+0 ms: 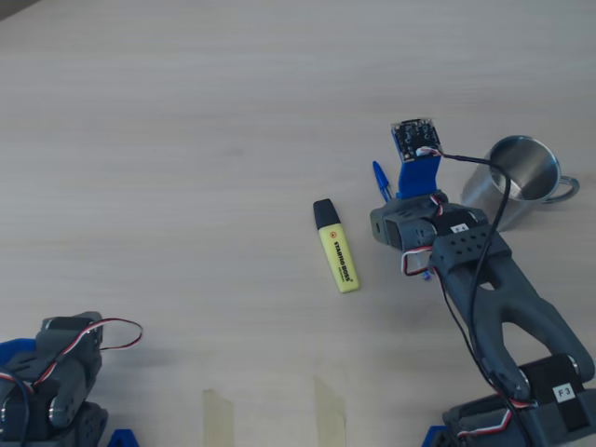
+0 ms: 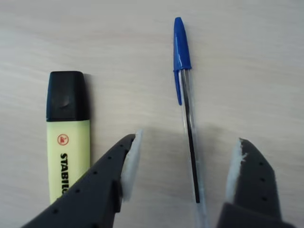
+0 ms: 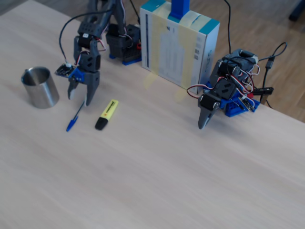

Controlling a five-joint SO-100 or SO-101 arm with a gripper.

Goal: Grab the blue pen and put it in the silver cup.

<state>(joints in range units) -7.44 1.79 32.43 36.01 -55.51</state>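
The blue pen (image 2: 188, 118) lies flat on the wooden table, its blue cap (image 2: 181, 47) pointing away from the wrist camera. My gripper (image 2: 185, 161) is open, with one finger on each side of the clear barrel and neither touching it. In the fixed view the gripper (image 3: 79, 99) points down over the pen (image 3: 74, 120). The silver cup (image 3: 40, 88) stands upright to its left. In the overhead view only the pen's cap (image 1: 380, 179) and tail end show past the arm, and the cup (image 1: 520, 182) stands to its right.
A yellow highlighter (image 1: 337, 247) with a black cap lies parallel to the pen, close beside it (image 2: 69, 137). A second arm (image 3: 224, 93) rests at the table's edge. A white box (image 3: 178, 43) stands behind the arms. Tape strips (image 1: 326, 410) are stuck to the table.
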